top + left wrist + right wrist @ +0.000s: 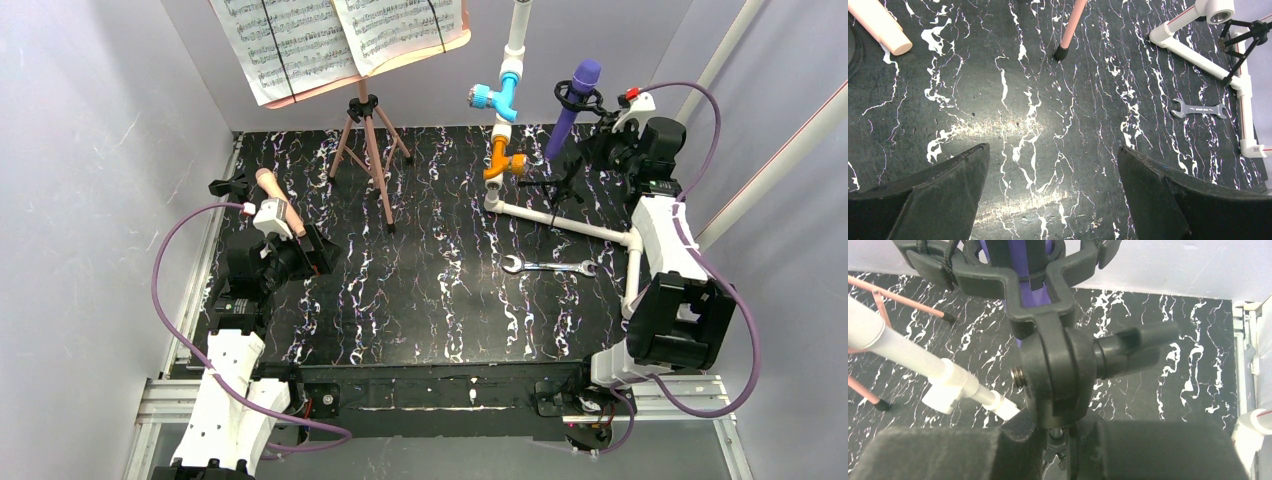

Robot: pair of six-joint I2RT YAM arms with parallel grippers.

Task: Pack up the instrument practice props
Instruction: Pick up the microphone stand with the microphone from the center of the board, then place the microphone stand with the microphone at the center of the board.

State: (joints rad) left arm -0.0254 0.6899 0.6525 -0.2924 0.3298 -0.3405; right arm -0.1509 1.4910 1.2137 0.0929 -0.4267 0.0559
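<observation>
The purple microphone (572, 105) stands tilted in a black mic holder (1058, 375) on a small tripod (555, 190) at the back right. My right gripper (1068, 432) is shut on the holder's stem just under its pivot joint. The peach microphone (280, 200) lies at the left beside another black holder (230, 185), and its end shows in the left wrist view (880, 27). My left gripper (1053, 155) hangs open over bare table with nothing between its fingers. The salmon-pink music rest (340, 40) holds white music sheets on its tripod legs (370, 150) at the back.
A white pipe (560, 220) with a blue valve (495, 97) and an orange valve (500, 165) rises just left of the purple microphone. A silver wrench (550, 266) lies in front of it. Walls close in the table on the left, back and right.
</observation>
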